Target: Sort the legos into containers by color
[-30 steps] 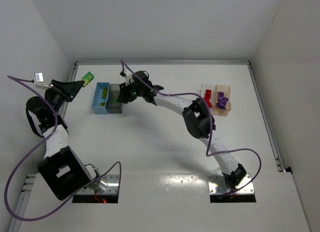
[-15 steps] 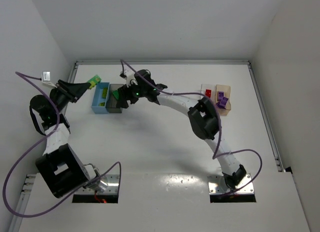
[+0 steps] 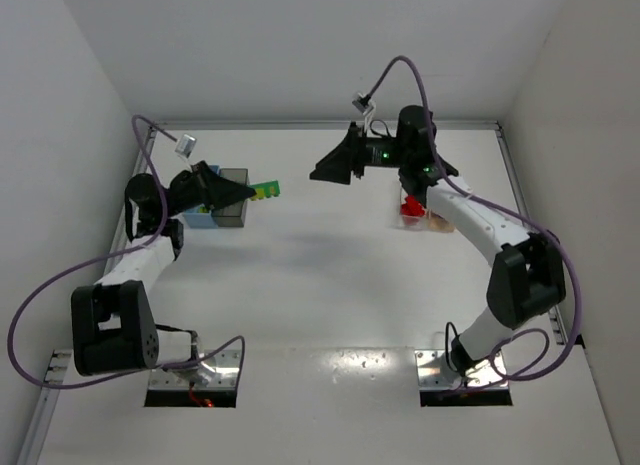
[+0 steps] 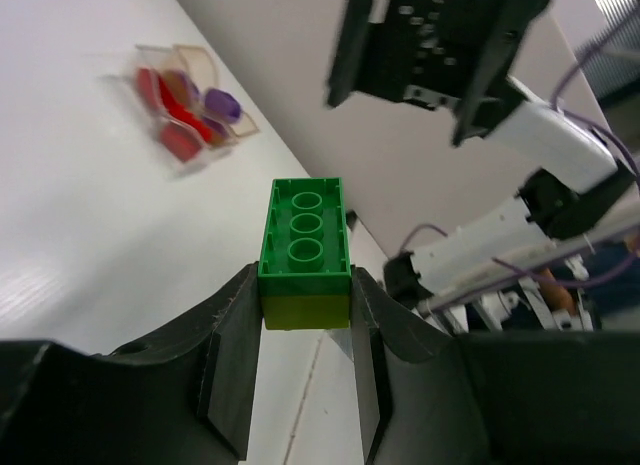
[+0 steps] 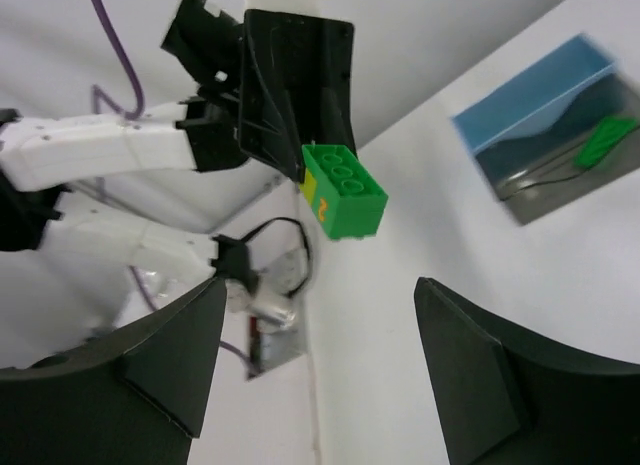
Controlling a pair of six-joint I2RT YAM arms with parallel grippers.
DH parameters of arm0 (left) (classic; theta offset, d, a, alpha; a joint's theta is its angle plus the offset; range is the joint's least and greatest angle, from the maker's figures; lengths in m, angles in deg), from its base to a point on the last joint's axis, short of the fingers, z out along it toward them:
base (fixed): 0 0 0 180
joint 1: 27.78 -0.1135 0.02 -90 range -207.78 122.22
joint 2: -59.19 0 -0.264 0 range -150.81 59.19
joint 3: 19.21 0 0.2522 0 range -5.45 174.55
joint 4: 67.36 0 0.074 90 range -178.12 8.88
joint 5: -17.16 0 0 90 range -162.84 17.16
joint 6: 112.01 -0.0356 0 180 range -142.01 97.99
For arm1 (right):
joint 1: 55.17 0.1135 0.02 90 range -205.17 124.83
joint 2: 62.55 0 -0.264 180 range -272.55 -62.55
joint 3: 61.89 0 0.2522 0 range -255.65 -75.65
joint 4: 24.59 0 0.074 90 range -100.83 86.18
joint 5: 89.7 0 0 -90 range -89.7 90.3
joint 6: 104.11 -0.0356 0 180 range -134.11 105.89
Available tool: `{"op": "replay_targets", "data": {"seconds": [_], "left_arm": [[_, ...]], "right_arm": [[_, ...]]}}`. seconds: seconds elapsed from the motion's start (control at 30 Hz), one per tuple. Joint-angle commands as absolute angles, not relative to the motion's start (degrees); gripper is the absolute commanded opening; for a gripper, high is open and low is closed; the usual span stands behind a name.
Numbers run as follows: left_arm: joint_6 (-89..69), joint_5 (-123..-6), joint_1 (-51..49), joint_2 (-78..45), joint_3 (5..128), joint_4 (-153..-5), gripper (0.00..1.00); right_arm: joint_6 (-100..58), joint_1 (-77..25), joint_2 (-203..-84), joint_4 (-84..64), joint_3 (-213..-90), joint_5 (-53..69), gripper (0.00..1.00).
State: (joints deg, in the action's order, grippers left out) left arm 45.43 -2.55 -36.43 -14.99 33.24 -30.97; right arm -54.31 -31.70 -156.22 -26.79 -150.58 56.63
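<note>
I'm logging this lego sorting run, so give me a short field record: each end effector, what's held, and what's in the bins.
left end effector: shut on green-on-yellow lego clump, held off the table
right end effector: open, empty
dark grey bin: beside light blue bin, one green lego inside
clear and tan bins: red legos and purple lego inside
</note>
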Motion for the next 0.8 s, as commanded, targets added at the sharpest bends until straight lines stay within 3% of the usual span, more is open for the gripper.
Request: {"op": "replay_targets", "data": {"seconds": [0.0, 0.27, 0.77], "left_arm": [[49.8, -1.3, -32.5, -16.3, 34.8, -19.2, 0.0], [68.5, -5.3, -30.9, -23.1, 36.1, 0.3, 0.0], [69.1, -5.9, -28.1, -24.3, 36.6, 1.6, 0.0]], "right_arm": [[-66.6, -30.5, -156.0, -40.6, -143.7, 60.9, 0.76], [-79.6, -29.9, -157.4, -53.3, -138.6, 58.0, 0.76], [-79.6, -27.0, -163.2, -52.2, -145.0, 55.8, 0.73]]}}
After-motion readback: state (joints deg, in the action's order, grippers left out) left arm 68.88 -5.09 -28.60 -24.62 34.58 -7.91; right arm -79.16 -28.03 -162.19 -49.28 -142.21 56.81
